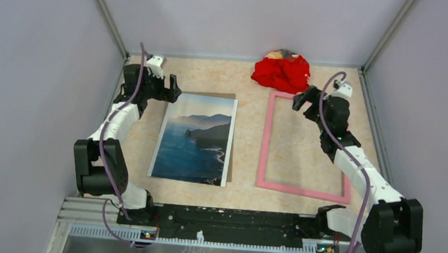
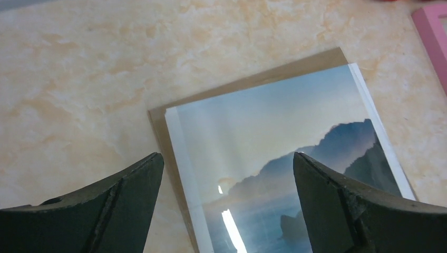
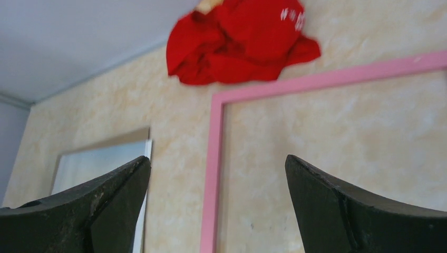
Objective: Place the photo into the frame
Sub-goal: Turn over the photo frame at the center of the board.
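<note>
The desk (image 1: 248, 134) fills most of what I see, mottled beige, its near edge covered by the black rail my arms are bolted to. The frame (image 1: 264, 148) lies flat on the desk's right half, pink side up and empty, bare desk showing through it. My right arm crosses its right side and hides most of that edge and the far right corner. My right wrist camera catches only its far left corner, the rest cut off. The photo (image 1: 196, 139) lies face up on the left half, well apart from the frame, sea and cliffs plain from above. In my left wrist view glare makes a bright streak below its pale sky, and the lower part runs out of view. Under it sits a brown board (image 2: 248, 84), almost wholly hidden, showing only as a thin strip along the photo's far, left and right edges. A red cloth (image 1: 281, 70) is heaped at the back, just beyond the frame; something pale and dark pokes out behind it that I cannot make out. My left fingers (image 1: 173, 90) are spread wide by the photo's far left corner, gripping nothing. My right fingers (image 1: 301, 100) are likewise spread and empty by the frame's far edge. Neither pair touches the desk.
</note>
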You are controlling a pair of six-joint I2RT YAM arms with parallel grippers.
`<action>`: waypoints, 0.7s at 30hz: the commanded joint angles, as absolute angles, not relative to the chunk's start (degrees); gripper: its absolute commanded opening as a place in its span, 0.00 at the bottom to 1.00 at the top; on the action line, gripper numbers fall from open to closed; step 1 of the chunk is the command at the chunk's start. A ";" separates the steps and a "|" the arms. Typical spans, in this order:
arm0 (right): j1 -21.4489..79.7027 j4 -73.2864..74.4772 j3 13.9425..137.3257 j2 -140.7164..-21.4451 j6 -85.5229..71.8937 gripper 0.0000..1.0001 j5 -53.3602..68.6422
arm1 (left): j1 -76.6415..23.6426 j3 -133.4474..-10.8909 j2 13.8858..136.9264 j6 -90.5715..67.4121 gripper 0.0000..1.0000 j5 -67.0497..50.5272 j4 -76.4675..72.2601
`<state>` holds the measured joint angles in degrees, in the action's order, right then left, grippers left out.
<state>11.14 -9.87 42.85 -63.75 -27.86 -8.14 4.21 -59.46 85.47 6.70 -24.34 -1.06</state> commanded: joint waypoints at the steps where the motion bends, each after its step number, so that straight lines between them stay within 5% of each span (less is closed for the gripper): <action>1: 16.93 4.62 49.46 -72.73 -30.82 0.99 -3.00 | 4.54 -64.32 85.97 3.76 0.99 -28.78 14.14; 5: 25.86 22.64 61.50 -85.65 -30.33 0.95 -16.90 | 4.59 -66.69 86.47 3.77 0.99 -29.66 17.61; 11: 31.21 20.40 61.35 -89.92 -33.73 0.98 -21.66 | 4.58 -67.43 86.07 5.25 0.99 -28.35 20.45; 21: 35.17 19.73 64.12 -102.47 -33.57 0.76 -24.62 | 4.64 -67.46 84.78 5.71 0.99 -30.24 22.58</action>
